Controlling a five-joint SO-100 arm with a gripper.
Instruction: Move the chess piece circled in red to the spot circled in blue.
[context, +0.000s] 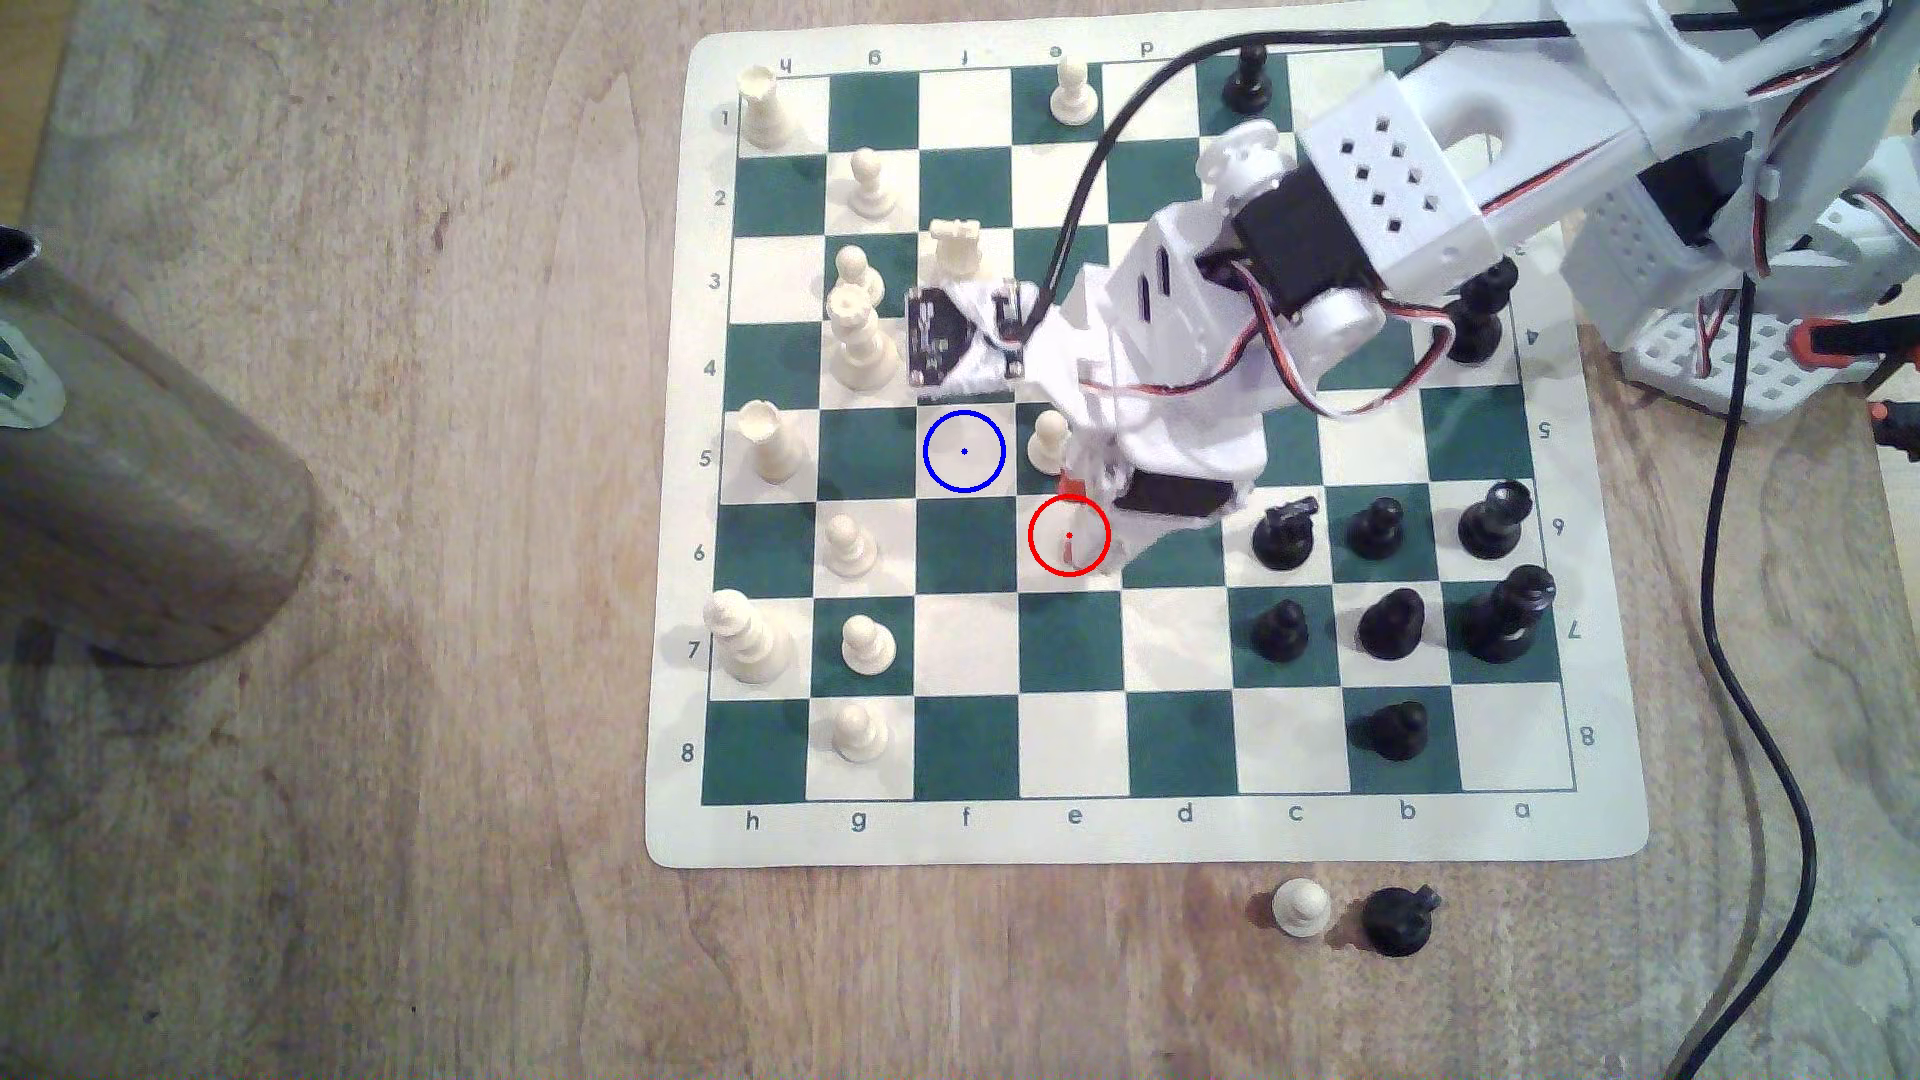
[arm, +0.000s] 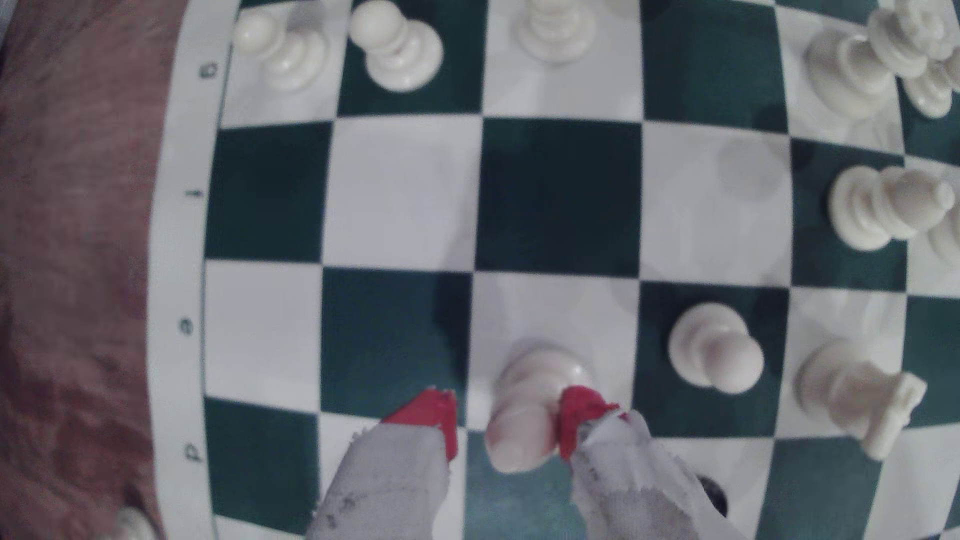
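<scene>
Over the middle of the chessboard (context: 1184, 831), the gripper (arm: 509, 420) is seen with its red tips either side of the cream pawn (arm: 524, 405). One tip is pressed against it, while a sliver of gap shows at the other, so whether it's truly pinched or just loosely bracketed can't be told. In the exterior view the red-ringed square (context: 1069, 536) has the pawn in it, between the gripper's tips. The blue-ringed spot (context: 964, 451) is one square away diagonally and nothing is sat on it. What could go wrong: if the pawn is only held from one side, it could be dropped or tipped during the hop and end up rolling across the board. Another cream pawn (context: 1049, 441) is parked right beside both squares, so it could easily be clipped by the bulky gripper. The tall cream pieces (context: 857, 338) just past the spot could get nudged if the move is overshot.
</scene>
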